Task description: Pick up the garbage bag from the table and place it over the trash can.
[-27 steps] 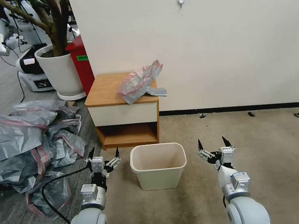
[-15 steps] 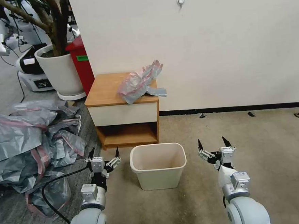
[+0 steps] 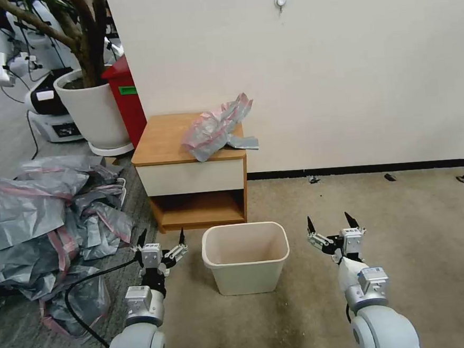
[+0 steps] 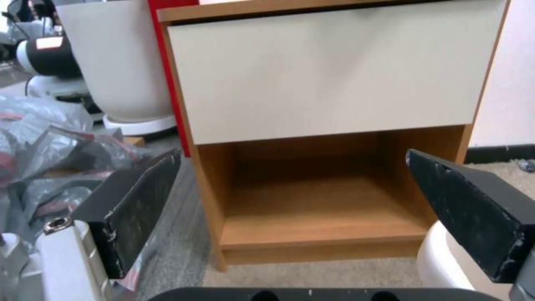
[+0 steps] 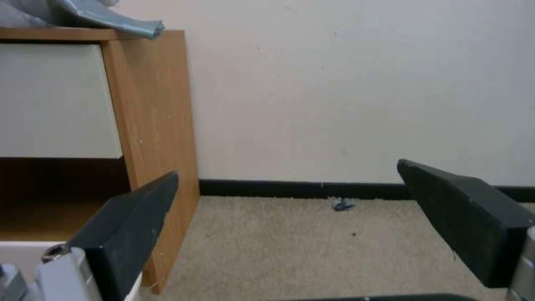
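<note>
The garbage bag (image 3: 214,129), crumpled grey plastic with a pinkish rim, lies on the right part of the table (image 3: 161,142), one corner hanging over the edge (image 5: 106,19). The cream trash can (image 3: 246,257) stands on the carpet in front of the table, between my arms. My left gripper (image 3: 161,235) hovers open just left of the trash can, pointing at the table's open shelf (image 4: 312,209). To the right of the can, my right gripper (image 3: 329,222) is open too, with nothing between its fingers (image 5: 128,225).
A heap of grey bags (image 3: 39,214) covers the floor at the left, with my left arm's black cable (image 3: 78,291) looping in front of it. A white plant pot (image 3: 92,112) and a red bin (image 3: 127,99) stand behind the table. The wall (image 3: 341,71) is close behind.
</note>
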Tool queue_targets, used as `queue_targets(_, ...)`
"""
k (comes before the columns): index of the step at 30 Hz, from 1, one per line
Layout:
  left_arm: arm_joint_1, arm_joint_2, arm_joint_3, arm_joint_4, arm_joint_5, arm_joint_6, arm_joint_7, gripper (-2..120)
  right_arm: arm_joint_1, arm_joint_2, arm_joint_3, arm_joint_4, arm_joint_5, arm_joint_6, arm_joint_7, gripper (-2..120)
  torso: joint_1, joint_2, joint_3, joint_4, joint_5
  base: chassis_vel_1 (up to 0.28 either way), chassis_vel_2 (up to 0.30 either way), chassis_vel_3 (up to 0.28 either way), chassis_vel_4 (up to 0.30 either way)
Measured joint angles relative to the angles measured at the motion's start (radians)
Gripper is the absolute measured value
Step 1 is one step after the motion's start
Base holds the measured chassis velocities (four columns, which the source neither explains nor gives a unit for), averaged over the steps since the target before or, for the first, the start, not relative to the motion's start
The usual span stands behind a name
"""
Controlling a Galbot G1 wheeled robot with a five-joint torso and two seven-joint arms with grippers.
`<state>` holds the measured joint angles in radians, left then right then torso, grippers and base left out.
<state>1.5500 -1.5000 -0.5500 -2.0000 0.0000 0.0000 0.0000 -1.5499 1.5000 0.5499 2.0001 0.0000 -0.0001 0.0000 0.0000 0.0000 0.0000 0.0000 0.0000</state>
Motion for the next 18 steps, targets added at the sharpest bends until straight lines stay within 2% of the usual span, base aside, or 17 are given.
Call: queue_targets(18, 0.0, 0.0, 0.0, 0.0, 0.0, 0.0, 0.0, 100, 0.0, 0.0, 0.0, 0.0, 0.0, 0.0, 0.0, 100, 0.0, 0.0, 0.0, 0.0, 0.0, 0.0, 0.0, 0.0, 0.0)
